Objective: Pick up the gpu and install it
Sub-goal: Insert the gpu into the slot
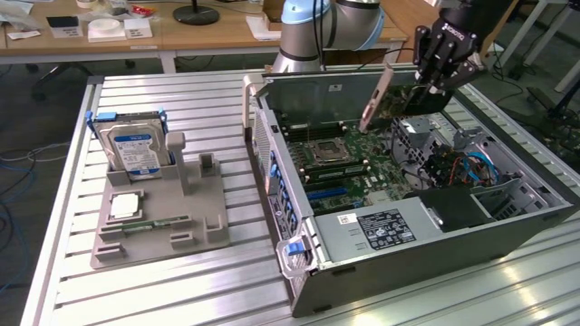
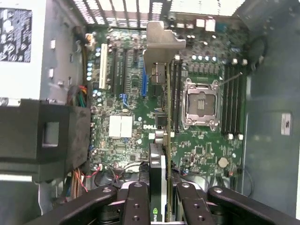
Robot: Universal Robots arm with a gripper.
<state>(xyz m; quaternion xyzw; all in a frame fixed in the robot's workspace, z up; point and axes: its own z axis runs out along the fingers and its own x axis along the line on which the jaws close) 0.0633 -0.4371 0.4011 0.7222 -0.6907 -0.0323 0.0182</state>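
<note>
The gpu (image 1: 388, 102), a thin green card with a silver bracket at one end, hangs tilted above the open computer case (image 1: 272, 142). My gripper (image 1: 426, 92) is shut on the card's end away from the bracket. In the wrist view the gpu (image 2: 161, 154) appears edge-on between my black fingers (image 2: 136, 206), with its bracket (image 2: 161, 42) pointing toward the case's rear wall. Below it lies the green motherboard (image 2: 126, 126), its expansion slots (image 2: 117, 70) just to one side of the card. The card stands clear of the board.
Inside the case are a CPU socket (image 2: 201, 105), a power supply (image 1: 381, 227) and cables (image 1: 462, 166). On the exterior view's left a grey holder (image 1: 163, 204) carries a hard drive (image 1: 136, 146) and a memory stick (image 1: 154, 223). The slatted metal table (image 1: 181, 285) surrounds them.
</note>
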